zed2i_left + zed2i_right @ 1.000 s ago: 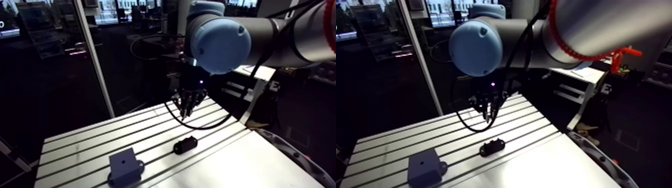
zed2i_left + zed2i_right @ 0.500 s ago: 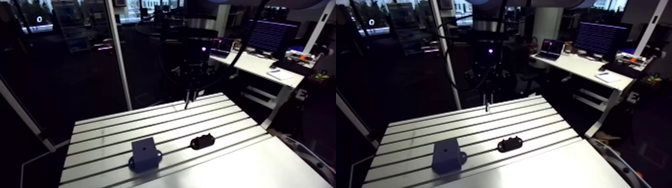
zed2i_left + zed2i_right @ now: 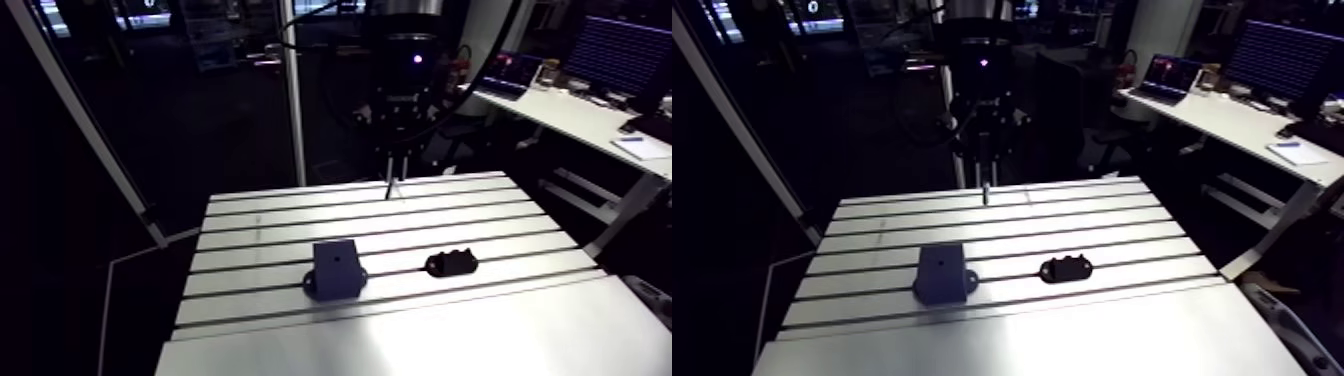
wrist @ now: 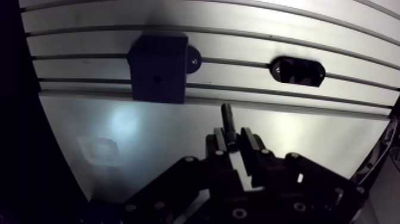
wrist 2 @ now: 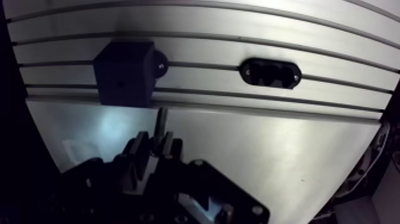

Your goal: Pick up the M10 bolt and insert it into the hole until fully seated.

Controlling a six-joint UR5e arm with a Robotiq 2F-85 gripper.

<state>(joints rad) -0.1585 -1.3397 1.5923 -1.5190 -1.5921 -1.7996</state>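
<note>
on your slotted counter (image 4: 309, 137) a dark block (image 4: 158, 68) with a small hole (image 4: 156, 77) in its face sits on a flanged base across the slots. a black oval part (image 4: 297, 70) lies on a slot well apart from it, off to the block's side. seen from the arm, your pincer (image 3: 391, 186) hangs over the far edge of the counter, beyond both pieces. seen from the wrist, both lie ahead of the fingers, the block a little to one side, and a stretch of bare counter separates it from the pincer. the pincer (image 4: 233, 140) is clenched nearly closed, its two fingers (image 4: 218, 143) pressed on the m10 bolt (image 4: 227, 119). the bolt's slim dark shaft juts out past the fingertips, clear of the counter, and points toward the gap between block and oval part.
</note>
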